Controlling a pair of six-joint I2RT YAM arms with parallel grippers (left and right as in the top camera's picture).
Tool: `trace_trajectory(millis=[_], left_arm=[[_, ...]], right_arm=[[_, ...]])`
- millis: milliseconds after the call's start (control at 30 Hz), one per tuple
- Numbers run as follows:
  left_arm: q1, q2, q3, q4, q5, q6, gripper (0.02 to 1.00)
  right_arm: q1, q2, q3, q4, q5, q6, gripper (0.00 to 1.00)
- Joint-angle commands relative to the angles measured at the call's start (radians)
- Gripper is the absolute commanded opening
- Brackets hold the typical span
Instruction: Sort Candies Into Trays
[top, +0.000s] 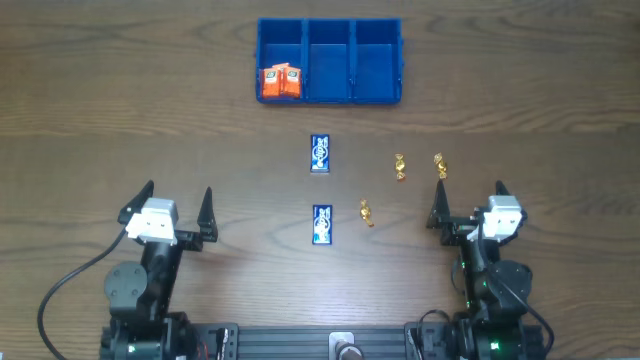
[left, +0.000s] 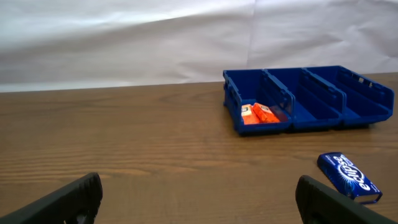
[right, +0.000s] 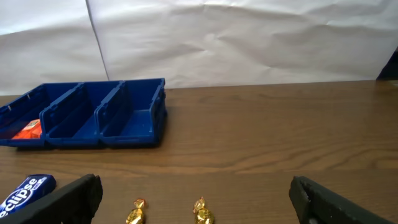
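Note:
A blue tray (top: 329, 90) with three compartments stands at the back of the table; its left compartment holds three orange candy packs (top: 281, 82). Two blue mint packs lie in the middle, one farther (top: 320, 154) and one nearer (top: 322, 224). Three gold-wrapped candies (top: 400, 167) (top: 439, 165) (top: 366, 212) lie to their right. My left gripper (top: 179, 208) is open near the front left, with nothing in it. My right gripper (top: 468, 205) is open near the front right, just short of the gold candies (right: 137, 212). The left wrist view shows the tray (left: 311, 109), the orange packs (left: 259, 114) and a blue pack (left: 348, 177).
The wooden table (top: 130, 110) is bare to the left and right of the tray. A white sheet (right: 249, 37) hangs behind the table's far edge.

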Motion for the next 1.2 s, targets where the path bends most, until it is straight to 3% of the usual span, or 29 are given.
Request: trace_trajectory(millis=[33,633,700,867,1133,1200], left_arm=[[0.003,-0.001,-0.018,-0.036,0.014,-0.009,0.998],[0.003,-0.001,-0.018,-0.036,0.014,-0.009,0.998],[0.003,-0.001,-0.018,-0.036,0.014,-0.009,0.998],[0.003,-0.001,-0.018,-0.036,0.014,-0.009,0.998],[0.003,-0.001,-0.018,-0.036,0.014,-0.009,0.998],[0.003,-0.001,-0.018,-0.036,0.014,-0.009,0.998]], right_arm=[[-0.007,-0.006,-0.001,-0.006,0.005,-0.013,0.998],[-0.007,-0.006,-0.001,0.072,0.0,-0.011,0.998],[-0.006,-0.001,0.006,0.109,-0.032,0.045,0.998],[-0.006,0.127,0.181,0.07,-0.224,0.069,0.998],[-0.004,0.557,0.647,-0.169,-0.672,0.073,0.998],[0.005,0.663,0.755,-0.255,-0.738,0.098,0.998]])
